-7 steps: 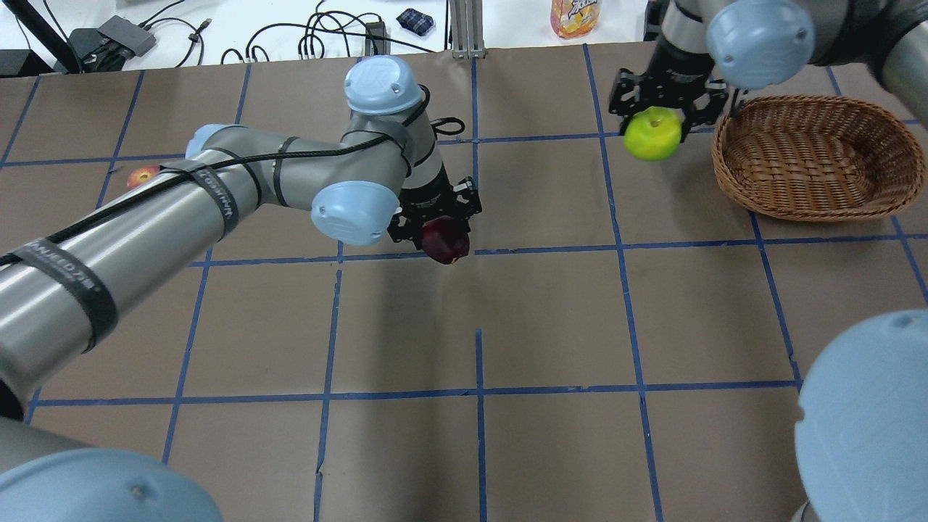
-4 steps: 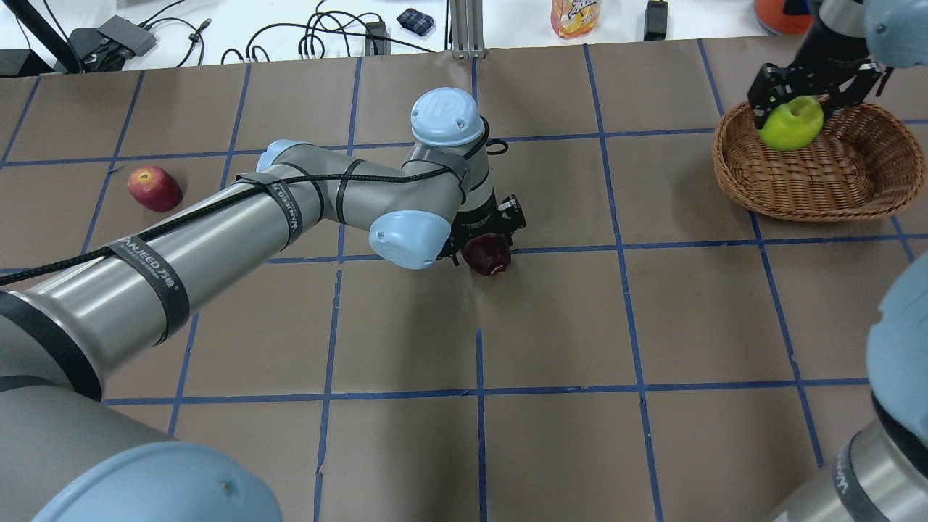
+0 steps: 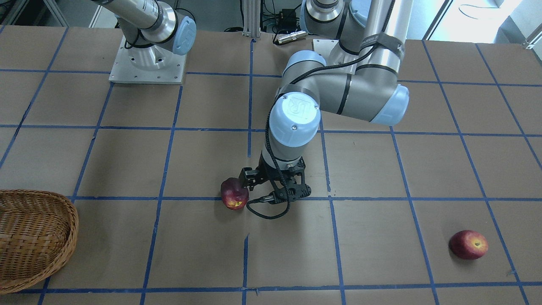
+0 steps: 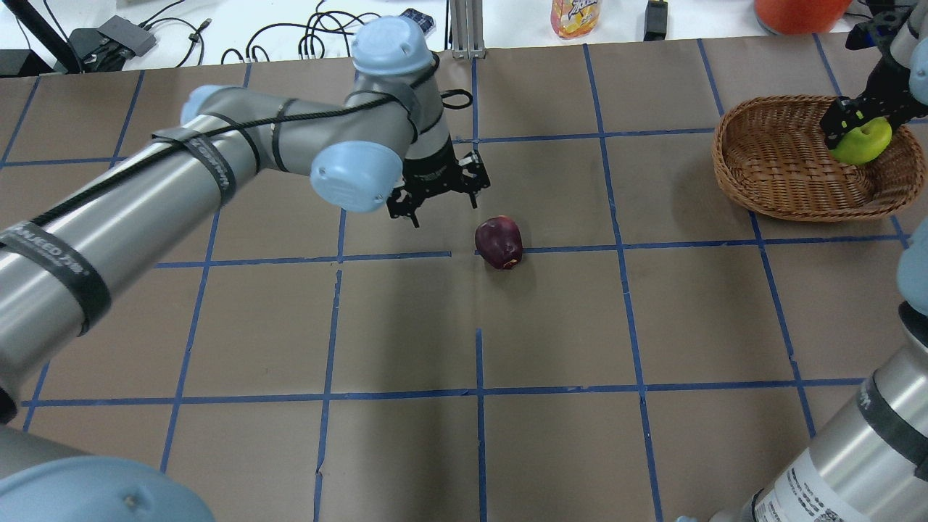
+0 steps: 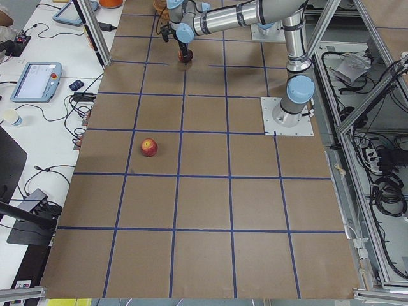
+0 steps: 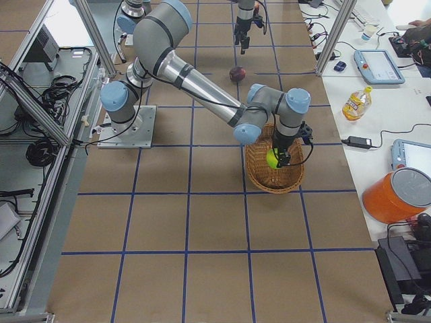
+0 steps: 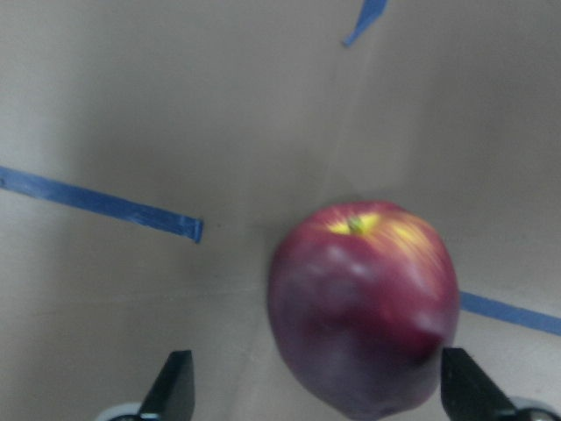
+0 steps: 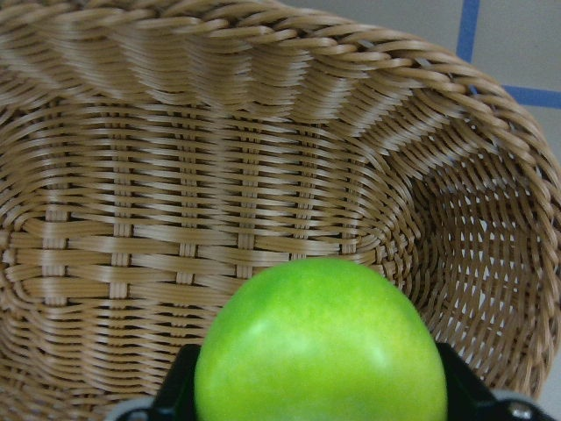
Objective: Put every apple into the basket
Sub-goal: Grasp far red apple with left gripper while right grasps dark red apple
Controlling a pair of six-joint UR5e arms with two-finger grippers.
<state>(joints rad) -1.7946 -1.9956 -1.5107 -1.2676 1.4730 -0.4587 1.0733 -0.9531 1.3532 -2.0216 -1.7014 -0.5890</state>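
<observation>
The maroon apple [image 4: 499, 243] rests on the table near the middle, free of any grip; it also shows in the front view [image 3: 234, 194] and the left wrist view [image 7: 364, 307]. My left gripper [image 4: 442, 205] is open, raised just beside it. My right gripper [image 4: 855, 130] is shut on the lime-green apple [image 4: 866, 143] and holds it inside the wicker basket [image 4: 725, 167], well above its woven floor [image 8: 175, 175]. The red apple [image 3: 468, 244] lies alone on the robot's far left; in the overhead view my left arm hides it.
Blue tape lines grid the brown table. Beyond the far edge lie cables, a juice bottle [image 4: 575, 16] and an orange container [image 4: 797, 9]. The left arm's elbow [image 4: 355, 176] hangs over the left middle of the table.
My left gripper opened, left the maroon apple on the table and drew back up and away. My right gripper carried the green apple further right and lower into the basket.
</observation>
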